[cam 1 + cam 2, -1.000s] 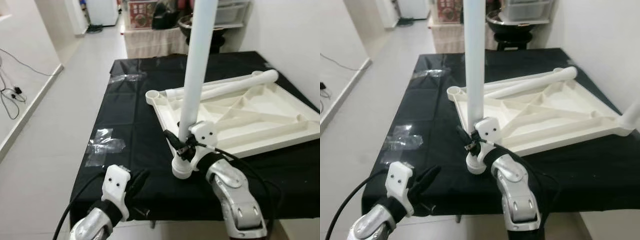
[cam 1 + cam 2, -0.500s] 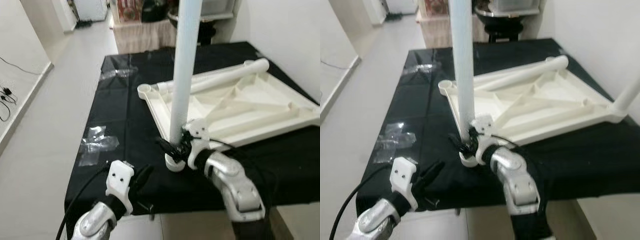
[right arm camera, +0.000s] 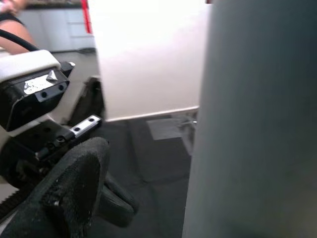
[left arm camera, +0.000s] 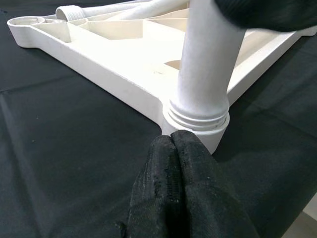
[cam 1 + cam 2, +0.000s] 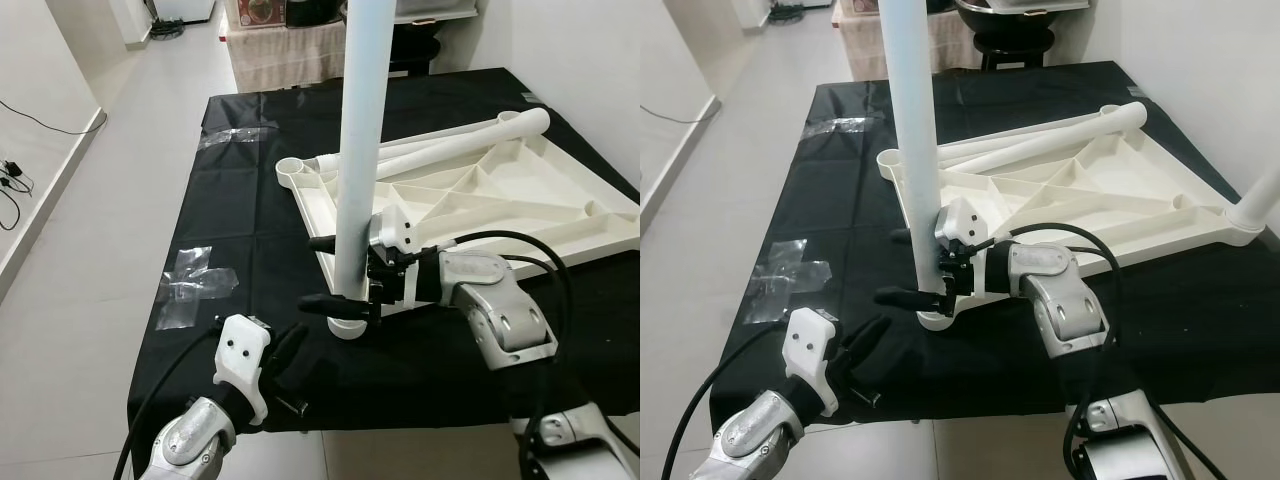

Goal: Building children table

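In the left eye view, a white tabletop (image 5: 500, 205) is seen lying upside down on a black cloth (image 5: 240, 215) that covers a low surface. A white leg (image 5: 358, 150) stands upright in the tabletop's near corner socket. The right gripper (image 5: 322, 272) is set around this leg low down, its two black fingers spread to either side of it. Two more legs (image 5: 450, 145) lie across the tabletop's far edge. Strips of clear tape are stuck on the cloth to the left, and pale floor tiles (image 5: 90, 250) run along that side.

In the right eye view, the left gripper (image 5: 868, 338) is held near the cloth's front edge.

In the left wrist view, the left gripper's fingers (image 4: 173, 188) are pressed together, empty, just before the socket.

In the right wrist view, the leg is seen close beside one finger (image 3: 69, 193).
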Robot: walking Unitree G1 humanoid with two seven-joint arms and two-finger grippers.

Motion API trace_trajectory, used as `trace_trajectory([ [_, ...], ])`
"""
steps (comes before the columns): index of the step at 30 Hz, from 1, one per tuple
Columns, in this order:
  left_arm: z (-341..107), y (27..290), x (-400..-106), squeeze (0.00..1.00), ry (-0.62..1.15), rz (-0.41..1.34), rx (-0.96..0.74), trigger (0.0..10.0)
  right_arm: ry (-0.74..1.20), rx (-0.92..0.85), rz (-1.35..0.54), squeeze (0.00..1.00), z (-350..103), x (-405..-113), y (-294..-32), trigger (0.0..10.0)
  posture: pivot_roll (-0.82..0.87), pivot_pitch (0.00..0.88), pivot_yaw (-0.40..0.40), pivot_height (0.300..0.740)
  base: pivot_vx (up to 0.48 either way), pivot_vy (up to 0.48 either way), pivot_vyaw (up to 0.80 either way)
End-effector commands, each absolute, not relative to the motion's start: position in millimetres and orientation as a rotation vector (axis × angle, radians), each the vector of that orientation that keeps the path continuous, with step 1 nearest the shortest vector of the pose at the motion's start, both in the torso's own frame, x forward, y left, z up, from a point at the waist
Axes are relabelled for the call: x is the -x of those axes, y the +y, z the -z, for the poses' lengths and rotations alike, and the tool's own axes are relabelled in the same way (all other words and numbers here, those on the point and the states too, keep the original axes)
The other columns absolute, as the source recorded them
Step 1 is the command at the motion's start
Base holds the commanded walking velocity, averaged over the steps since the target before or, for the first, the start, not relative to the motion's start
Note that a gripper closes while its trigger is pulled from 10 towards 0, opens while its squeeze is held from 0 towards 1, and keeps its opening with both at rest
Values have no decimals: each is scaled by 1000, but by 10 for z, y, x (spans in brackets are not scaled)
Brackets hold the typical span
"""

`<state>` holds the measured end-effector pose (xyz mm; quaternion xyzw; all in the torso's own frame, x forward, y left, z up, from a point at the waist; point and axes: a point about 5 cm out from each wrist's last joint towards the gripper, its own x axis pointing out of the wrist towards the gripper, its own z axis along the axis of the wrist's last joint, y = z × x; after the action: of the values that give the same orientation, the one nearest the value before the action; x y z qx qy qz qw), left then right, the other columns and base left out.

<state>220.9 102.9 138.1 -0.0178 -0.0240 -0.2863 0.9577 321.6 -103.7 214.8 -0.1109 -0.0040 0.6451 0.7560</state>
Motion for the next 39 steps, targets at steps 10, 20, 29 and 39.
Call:
trace_trajectory([
  [10, -1334, 1037, -2175, 0, -25, 576, 39, 10000, 116, 175, -1527, 0, -1842, -3220, -1075, 0, 59, 143, 18, 740, 0, 0, 0],
  [20, -1329, 1054, -2156, 0, -20, 578, 40, 10000, 181, 159, -910, 0, -1457, -3160, -1185, 0, 59, 154, 18, 740, 0, 0, 0],
  [29, -1309, 1058, -2164, 0, -12, 592, 37, 10000, 227, 224, -523, 0, -1334, -2899, -1130, 0, 52, 143, 17, 740, 0, 0, 0],
  [39, -1311, 1076, -2144, 0, -17, 566, 26, 10000, 161, 107, -455, 741, -1516, -3086, -1073, 10000, 63, 130, 15, 740, 0, 0, 0],
])
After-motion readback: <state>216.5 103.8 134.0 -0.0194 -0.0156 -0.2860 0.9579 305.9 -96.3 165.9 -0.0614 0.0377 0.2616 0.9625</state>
